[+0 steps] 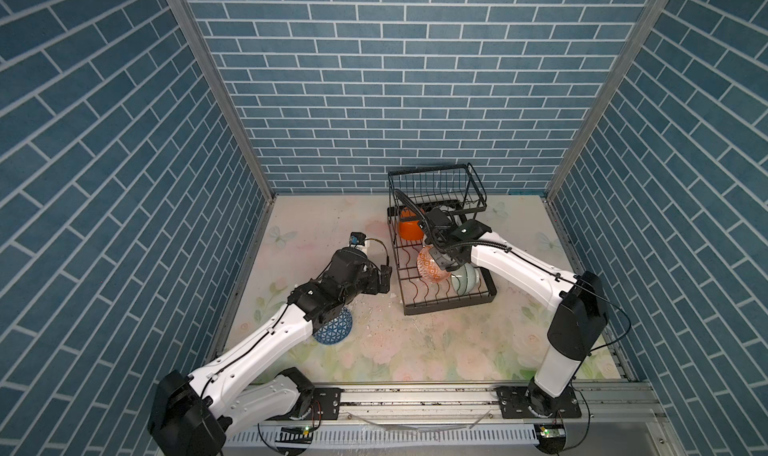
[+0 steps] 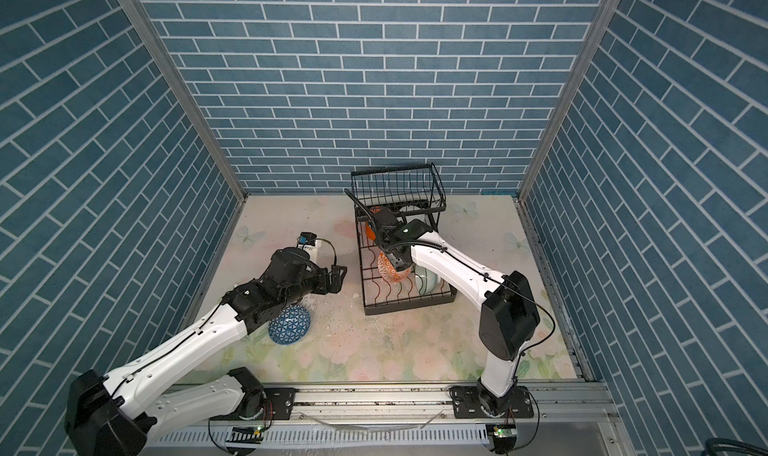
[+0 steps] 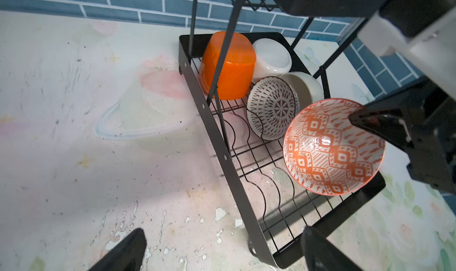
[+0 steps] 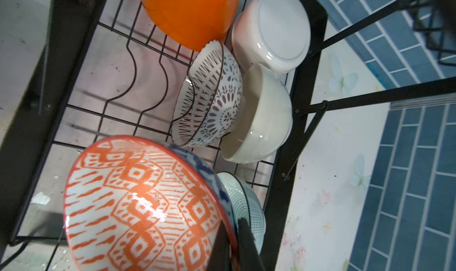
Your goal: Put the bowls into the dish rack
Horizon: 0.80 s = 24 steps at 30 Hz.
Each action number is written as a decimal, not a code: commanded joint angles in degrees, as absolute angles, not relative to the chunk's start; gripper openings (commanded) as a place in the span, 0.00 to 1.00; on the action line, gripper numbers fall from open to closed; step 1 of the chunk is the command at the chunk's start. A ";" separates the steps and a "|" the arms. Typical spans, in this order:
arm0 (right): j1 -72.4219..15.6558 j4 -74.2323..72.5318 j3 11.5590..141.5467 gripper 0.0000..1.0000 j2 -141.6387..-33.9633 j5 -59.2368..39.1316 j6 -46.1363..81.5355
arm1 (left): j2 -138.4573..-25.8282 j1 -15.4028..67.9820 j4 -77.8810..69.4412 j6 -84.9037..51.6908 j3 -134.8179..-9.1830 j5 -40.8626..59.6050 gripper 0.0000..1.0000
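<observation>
The right claw (image 4: 234,242) is clamped on the rim of the orange-patterned bowl (image 4: 138,208), holding it tilted over the rack (image 1: 446,298) base. Just beyond the claw a dark-patterned bowl (image 4: 209,97) and a cream bowl (image 4: 261,124) stand on edge; farther off lie the orange bowl (image 4: 190,13) and a white bowl (image 4: 274,28). A pale green bowl (image 4: 246,200) sits right beside the claw. The left claw (image 2: 337,278) hangs wide open and empty beside the rack, the blue bowl (image 2: 291,325) on the table (image 1: 415,342) behind it, under its arm
</observation>
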<state>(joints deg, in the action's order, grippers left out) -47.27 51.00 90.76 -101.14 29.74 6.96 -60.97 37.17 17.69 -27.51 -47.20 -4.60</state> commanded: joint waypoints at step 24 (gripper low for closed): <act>-57.24 44.40 80.86 0.00 -102.77 64.60 4.57 | -58.61 27.95 16.60 -32.40 -43.84 1.38 1.00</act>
<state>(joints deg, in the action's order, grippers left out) -56.53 46.02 81.95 -101.73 58.28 2.94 -59.44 29.21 18.20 -32.40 -45.10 0.21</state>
